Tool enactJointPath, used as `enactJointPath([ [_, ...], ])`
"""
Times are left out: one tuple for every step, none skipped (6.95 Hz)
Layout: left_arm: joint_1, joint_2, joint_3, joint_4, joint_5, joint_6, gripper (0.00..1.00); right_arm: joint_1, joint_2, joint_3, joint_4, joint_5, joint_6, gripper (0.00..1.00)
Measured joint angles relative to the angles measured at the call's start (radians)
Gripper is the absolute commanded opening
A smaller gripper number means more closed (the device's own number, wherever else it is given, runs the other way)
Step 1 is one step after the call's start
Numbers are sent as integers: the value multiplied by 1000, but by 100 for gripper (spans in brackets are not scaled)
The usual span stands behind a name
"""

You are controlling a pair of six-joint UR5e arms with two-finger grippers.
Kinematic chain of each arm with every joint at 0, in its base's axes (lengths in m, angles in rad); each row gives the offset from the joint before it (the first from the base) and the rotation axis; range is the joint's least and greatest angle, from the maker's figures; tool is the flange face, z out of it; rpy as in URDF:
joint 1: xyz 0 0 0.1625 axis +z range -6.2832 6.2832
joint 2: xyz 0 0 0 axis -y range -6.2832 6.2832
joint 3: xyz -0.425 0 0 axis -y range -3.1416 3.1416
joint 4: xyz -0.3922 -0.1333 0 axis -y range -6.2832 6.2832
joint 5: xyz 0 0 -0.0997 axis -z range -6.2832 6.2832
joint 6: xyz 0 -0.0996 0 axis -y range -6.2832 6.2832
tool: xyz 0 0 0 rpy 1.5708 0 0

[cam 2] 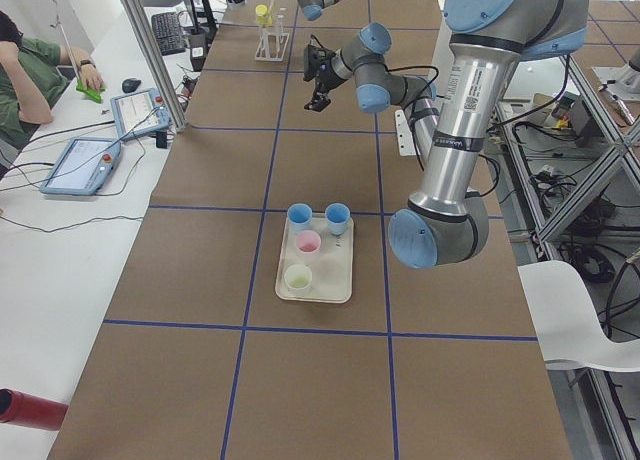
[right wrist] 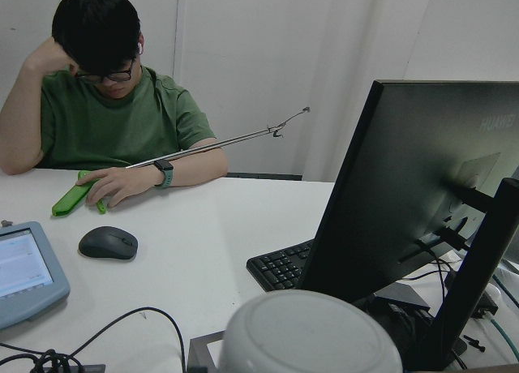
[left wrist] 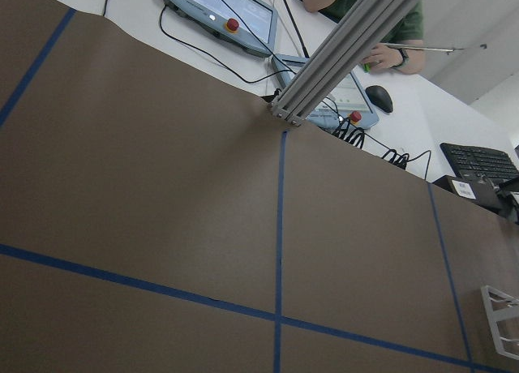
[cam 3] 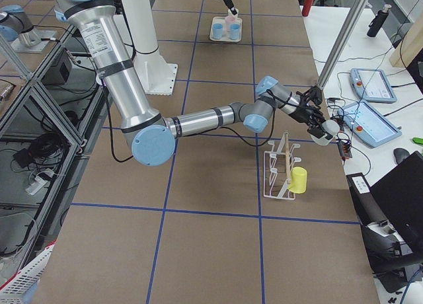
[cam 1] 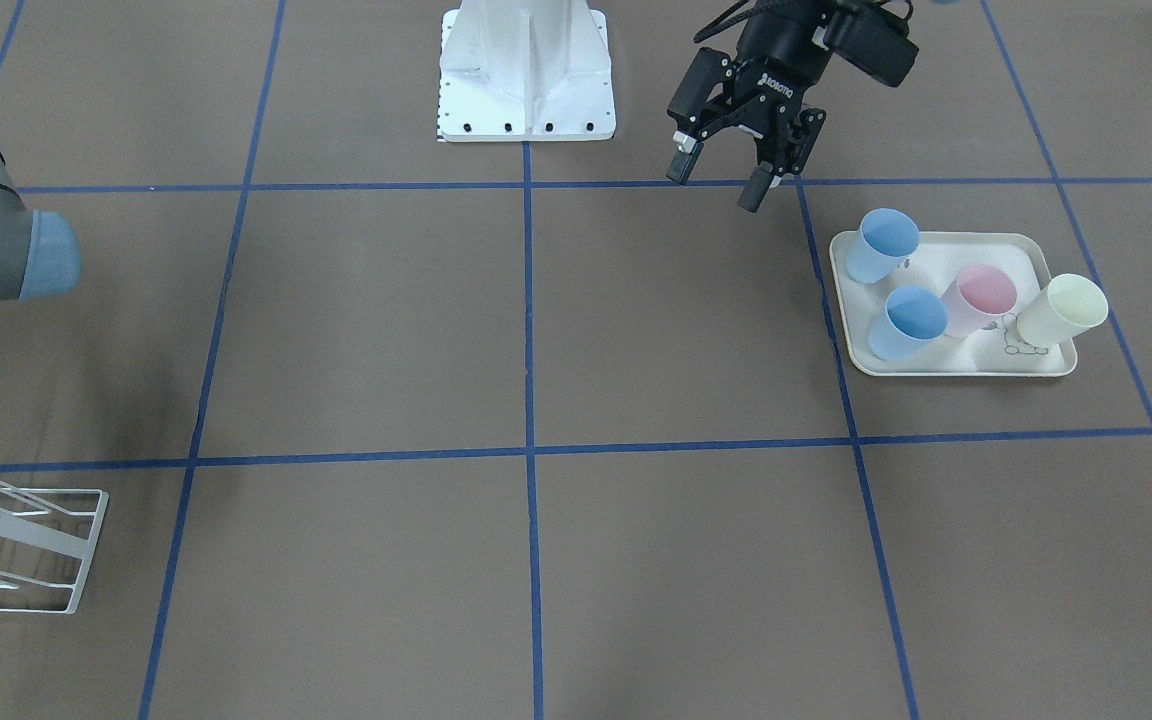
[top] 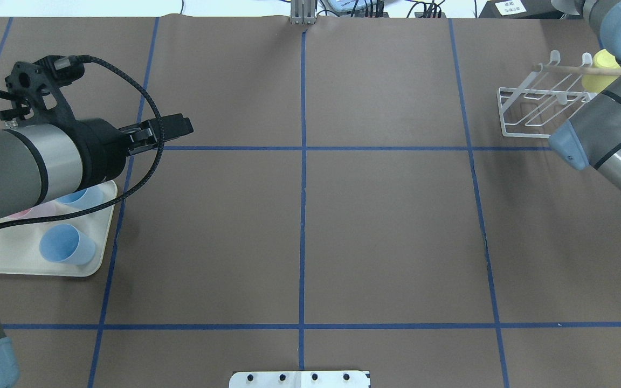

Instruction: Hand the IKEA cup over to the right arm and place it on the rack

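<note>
My left gripper (cam 1: 715, 184) hangs over the table (cam 1: 686, 330) with its jaws spread apart and nothing between them, above a blue tape line, between my base (cam 1: 526, 80) and the tray (cam 1: 966, 371). The tray sits near my left end of the table. On it stand four cups, close together: a blue cup (cam 1: 883, 245) at the corner nearest my fingers, a second blue cup (cam 1: 906, 322), a pink cup (cam 1: 980, 300) and a pale cup (cam 1: 1063, 310) at the outer side. From the tray across to the rack (cam 3: 279, 175) the brown middle of the table lies bare, marked only by tape lines. The rack stands near the operators' edge on my right side, and a yellow cup (cam 3: 299, 180) hangs on its outer end. My right gripper (cam 3: 318, 124) is out beyond the rack at the table's edge, close beside a metal post (cam 3: 337, 46) and apart from the yellow cup; its jaws are closed on something white
</note>
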Motion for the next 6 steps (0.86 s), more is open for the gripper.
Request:
enactJointPath([
  [-14, 1, -14, 43, -20, 23, 100, -6, -26, -1, 33, 1, -12, 0],
  [-27, 3, -19, 60, -39, 32, 100, -13, -52, -2, 63, 8, -16, 0],
  [-32, 4, -21, 66, -46, 35, 100, -19, -71, -2, 79, 22, -18, 0],
  [-34, 4, -21, 68, -49, 36, 100, -21, -89, -2, 85, 40, -19, 0],
  [-34, 3, -20, 69, -50, 35, 100, -21, -102, 0, 88, 53, -21, 0],
  [-35, 3, -20, 68, -51, 35, 100, -22, -113, 3, 90, 60, -30, 0],
])
